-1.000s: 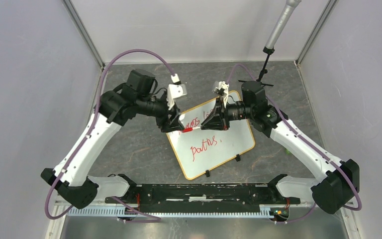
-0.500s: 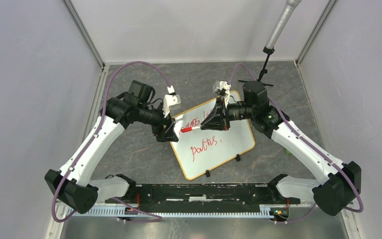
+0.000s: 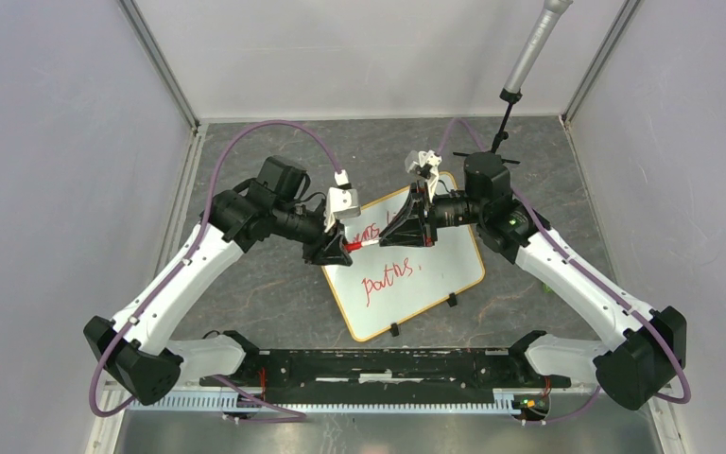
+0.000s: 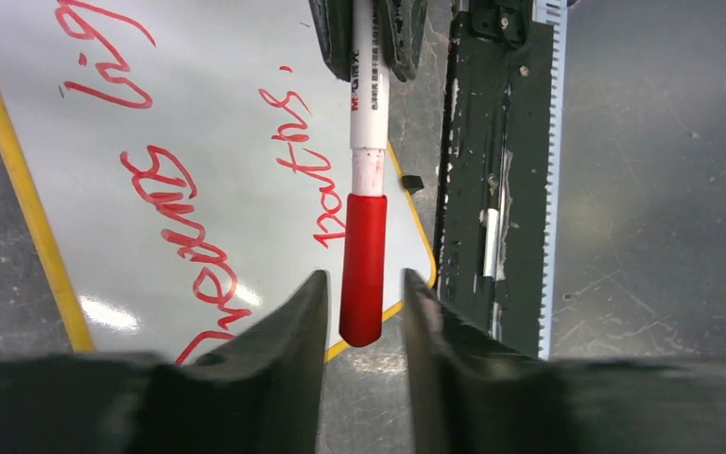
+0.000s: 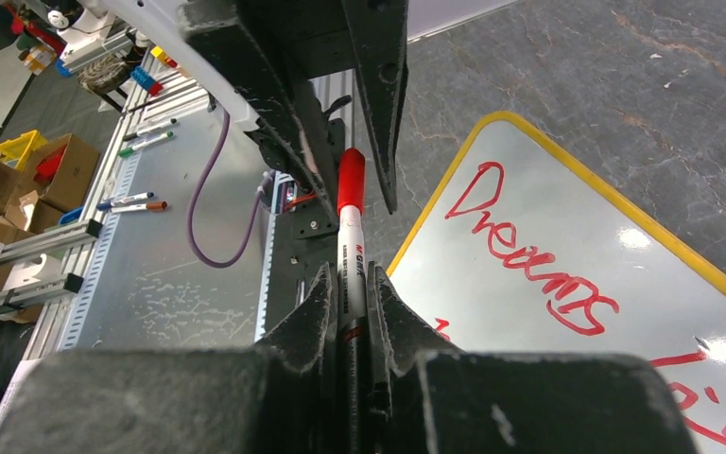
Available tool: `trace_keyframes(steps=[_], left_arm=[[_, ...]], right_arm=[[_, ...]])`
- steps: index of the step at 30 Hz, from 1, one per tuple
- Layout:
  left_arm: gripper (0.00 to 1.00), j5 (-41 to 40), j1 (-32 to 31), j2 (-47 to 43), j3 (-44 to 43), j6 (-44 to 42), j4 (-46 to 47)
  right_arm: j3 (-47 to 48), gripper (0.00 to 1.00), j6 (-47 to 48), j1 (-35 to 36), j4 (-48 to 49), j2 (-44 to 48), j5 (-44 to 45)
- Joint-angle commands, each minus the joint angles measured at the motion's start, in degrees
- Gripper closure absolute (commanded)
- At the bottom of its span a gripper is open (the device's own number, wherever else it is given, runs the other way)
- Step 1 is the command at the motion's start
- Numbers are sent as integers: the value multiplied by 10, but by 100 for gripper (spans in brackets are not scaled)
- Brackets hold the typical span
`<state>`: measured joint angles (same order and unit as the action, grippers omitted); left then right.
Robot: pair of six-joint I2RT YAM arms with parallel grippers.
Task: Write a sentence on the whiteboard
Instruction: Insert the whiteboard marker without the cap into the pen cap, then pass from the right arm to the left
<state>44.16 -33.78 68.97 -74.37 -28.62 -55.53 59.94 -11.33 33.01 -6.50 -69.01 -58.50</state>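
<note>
While R hand (image 5: 352,276) clenches marker (image 5: 351,241), L hand (image 4: 364,284) brackets its cap (image 4: 363,241) unclenched, sentence (image 3: 389,280) partly hidden.

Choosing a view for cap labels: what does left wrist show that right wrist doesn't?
Left wrist only: the word "paths" and a black clip on the whiteboard's edge. Right wrist only: spare markers lying in the background, and a purple cable. Both: the right pincer clamped on the marker, the left pincer with a finger on each side of the red cap, and "Dreams" in red.
</note>
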Motion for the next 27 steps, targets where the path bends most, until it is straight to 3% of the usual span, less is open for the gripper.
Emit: trace_keyframes(steps=[1, 8, 17, 27], left_arm=[[70, 24, -12, 2, -18, -5, 23], [97, -8, -55, 13, -38, 16, 28], [97, -34, -71, 40, -63, 56, 61], [97, 18, -75, 56, -95, 108, 112]], right_arm=[[-4, 100, -15, 4, 32, 7, -16], [-8, 100, -9, 14, 26, 0, -3], [-11, 100, 2, 35, 14, -4, 10], [-15, 100, -2, 47, 26, -15, 11]])
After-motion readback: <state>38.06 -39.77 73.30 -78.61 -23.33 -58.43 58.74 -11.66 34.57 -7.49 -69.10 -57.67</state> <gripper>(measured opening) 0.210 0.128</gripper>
